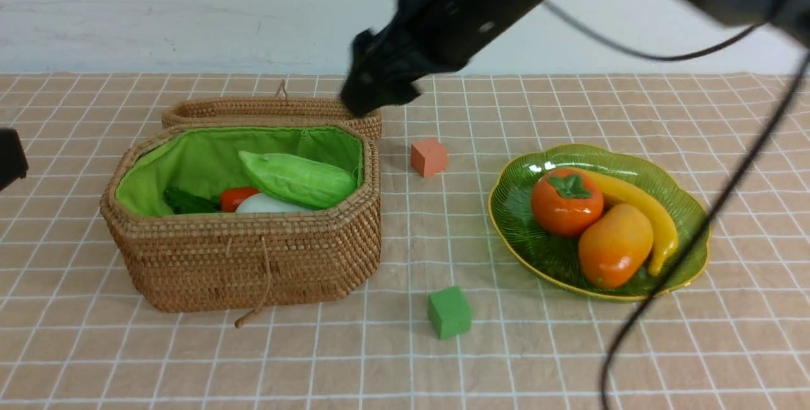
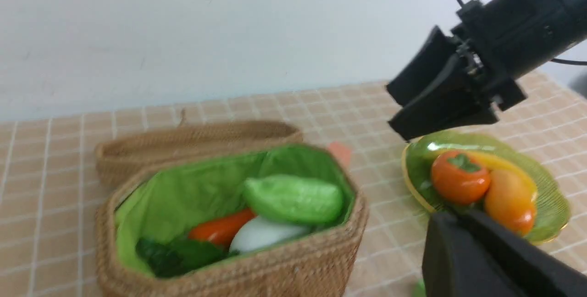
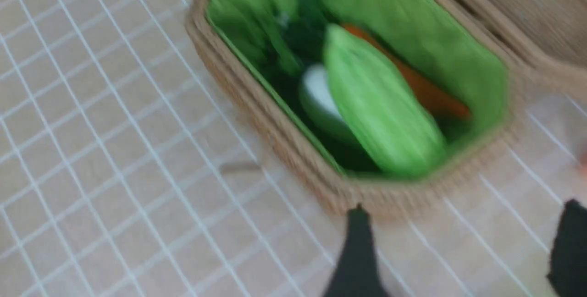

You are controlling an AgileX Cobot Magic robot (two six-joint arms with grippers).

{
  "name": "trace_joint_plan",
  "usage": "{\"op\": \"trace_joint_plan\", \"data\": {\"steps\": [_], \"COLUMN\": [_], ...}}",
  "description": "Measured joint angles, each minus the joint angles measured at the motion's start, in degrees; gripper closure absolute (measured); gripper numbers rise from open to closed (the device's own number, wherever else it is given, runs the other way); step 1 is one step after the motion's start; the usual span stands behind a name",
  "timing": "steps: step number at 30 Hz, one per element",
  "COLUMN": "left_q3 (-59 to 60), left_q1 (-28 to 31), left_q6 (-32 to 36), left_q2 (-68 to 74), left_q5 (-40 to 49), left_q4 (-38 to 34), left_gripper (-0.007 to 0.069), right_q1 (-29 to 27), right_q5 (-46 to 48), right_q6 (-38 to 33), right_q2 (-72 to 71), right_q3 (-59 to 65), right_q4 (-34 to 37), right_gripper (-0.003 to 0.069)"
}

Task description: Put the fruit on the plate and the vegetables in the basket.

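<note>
The left tool, closed and empty, waits high at the left. The basket holds cucumber, carrot and radish. The right tool hangs above it, spread and empty; best lift it straight clear. The plate holds persimmon, mango and banana. No writing is visible.

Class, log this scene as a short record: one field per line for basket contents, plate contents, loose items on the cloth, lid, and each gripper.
Basket contents: cucumber on top, radish and carrot beneath; eggplant not clearly visible
Basket: basket, lined in green
Plate contents: persimmon, mango, banana on the plate
Loose items: pink cube, green cube
Lid: lid open, lying behind basket
Left gripper: left gripper shut, empty
Right gripper: right gripper open, empty, above basket's far corner
</note>
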Motion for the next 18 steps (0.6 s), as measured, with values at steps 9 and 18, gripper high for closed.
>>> {"op": "trace_joint_plan", "data": {"steps": [9, 18], "left_q3": [19.98, 29.96], "left_q1": [0.0, 0.0], "left_q6": [0.18, 0.07], "left_q2": [-19.94, -25.84], "left_q5": [-16.51, -19.01], "left_q4": [-4.65, -3.31], "left_gripper": [0.0637, 0.0637], "right_q1": [-4.1, -4.1], "right_q5": [2.99, 0.63], "right_q6": [12.89, 25.14], "right_q2": [-26.67, -51.66], "right_q3": [23.6, 56.4], "right_q4": [-11.48, -12.73], "right_gripper": [0.0669, 0.0665]}}
